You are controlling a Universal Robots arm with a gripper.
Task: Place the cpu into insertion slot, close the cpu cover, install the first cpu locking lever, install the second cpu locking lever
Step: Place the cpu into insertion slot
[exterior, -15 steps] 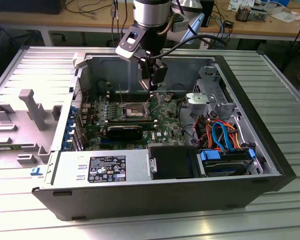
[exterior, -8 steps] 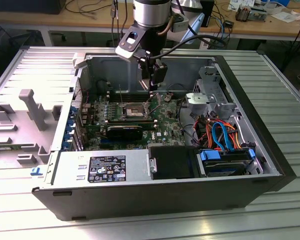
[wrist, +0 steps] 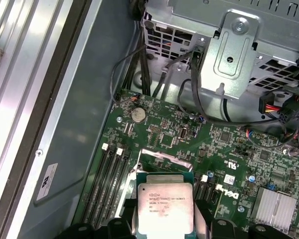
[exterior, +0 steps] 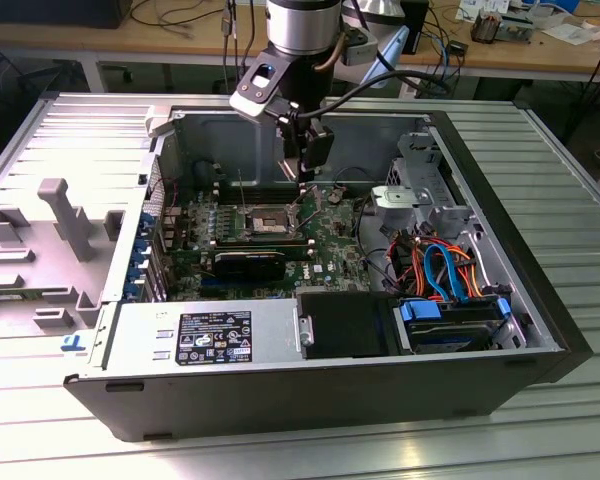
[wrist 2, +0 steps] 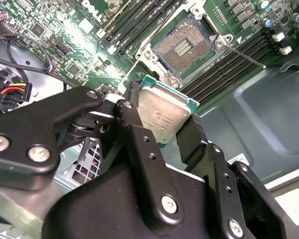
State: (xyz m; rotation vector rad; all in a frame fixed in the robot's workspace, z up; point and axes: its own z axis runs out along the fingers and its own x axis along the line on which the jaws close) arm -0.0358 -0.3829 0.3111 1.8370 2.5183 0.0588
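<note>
My gripper point(exterior: 307, 175) hangs inside the open computer case, shut on the cpu point(wrist 2: 164, 112), a small flat square chip with a silver top. Both wrist views show the black fingers point(wrist 2: 134, 124) clamping two opposite edges of the cpu point(wrist: 164, 206). The insertion slot point(wrist 2: 182, 47) lies open on the green board, its dark contact field bare inside a silver rim. In the exterior view the slot point(exterior: 265, 217) sits below the gripper, toward that view's left. A thin silver frame point(wrist: 167, 155) just beyond the cpu looks like the raised cpu cover. Thin lever rods point(exterior: 242, 188) stand up by the slot.
Long black memory slots point(wrist: 109, 174) flank the socket. A metal drive cage point(wrist: 229, 55) with cables rises beside the board. A power supply point(exterior: 205, 335), black fan shroud point(exterior: 345, 325) and hard drive with orange and blue cables point(exterior: 445, 290) line the case front. A grey fixture point(exterior: 60, 230) lies outside.
</note>
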